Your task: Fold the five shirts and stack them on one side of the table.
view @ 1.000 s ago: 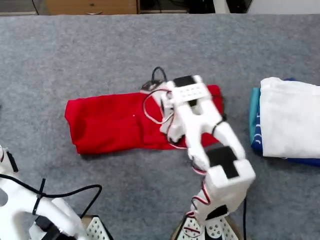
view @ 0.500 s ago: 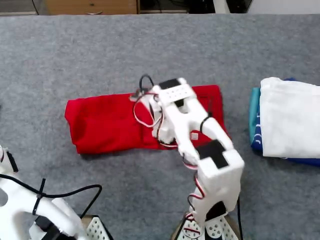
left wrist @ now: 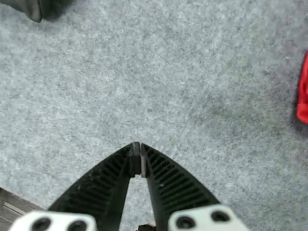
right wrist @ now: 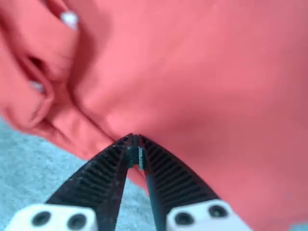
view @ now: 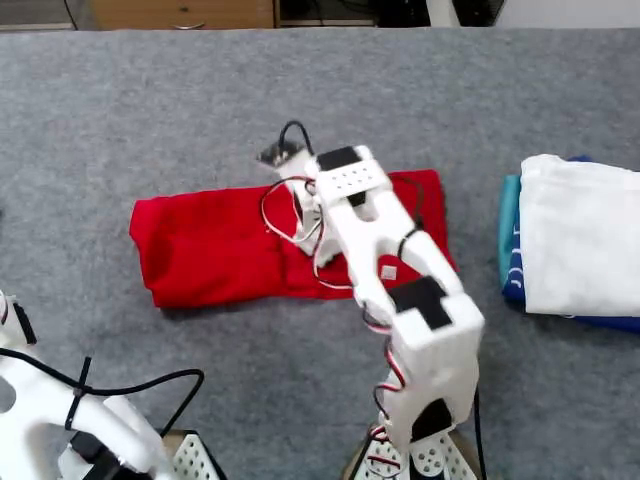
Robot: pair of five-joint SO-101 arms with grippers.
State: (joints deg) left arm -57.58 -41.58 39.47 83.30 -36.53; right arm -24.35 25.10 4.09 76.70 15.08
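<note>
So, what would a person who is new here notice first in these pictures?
The red shirt lying in the middle of the grey table, with the right arm's tool shut over it. Then the stack of folded shirts at the table's right edge, a white one on top.

The claw (right wrist: 134,147) has its tips together over the creased red shirt (right wrist: 202,86); grey table (right wrist: 26,168) beside.

Wooden cabinet (view: 180,12) beyond far edge of grey carpet (view: 150,110)
</note>
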